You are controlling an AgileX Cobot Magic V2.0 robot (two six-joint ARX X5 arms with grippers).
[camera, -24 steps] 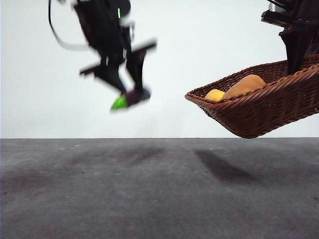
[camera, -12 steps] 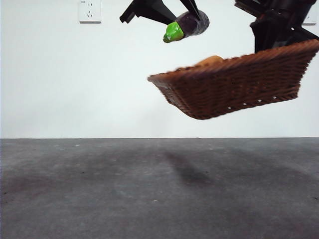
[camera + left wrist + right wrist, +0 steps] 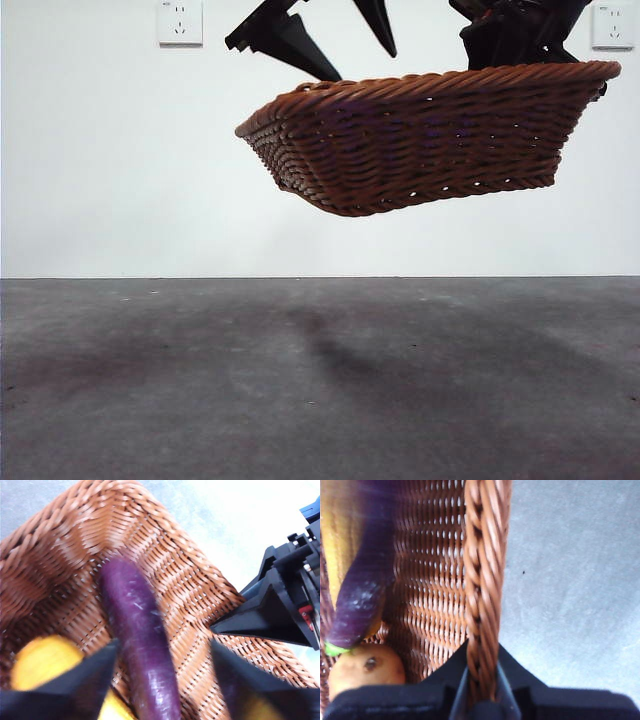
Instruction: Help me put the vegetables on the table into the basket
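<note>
Gripping the braided rim, the right gripper [image 3: 481,690] held the woven wicker basket [image 3: 430,140] off the table [image 3: 320,380]; smooth purple eggplant [image 3: 140,630] lay inside, left gripper [image 3: 162,680] spread open above.

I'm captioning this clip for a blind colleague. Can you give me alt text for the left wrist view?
A slim dark purple vegetable lies inside the woven brown basket, with the yellow corn chunk beside it. The left gripper hangs open just above them, and the right gripper grips the basket's rim.
</note>
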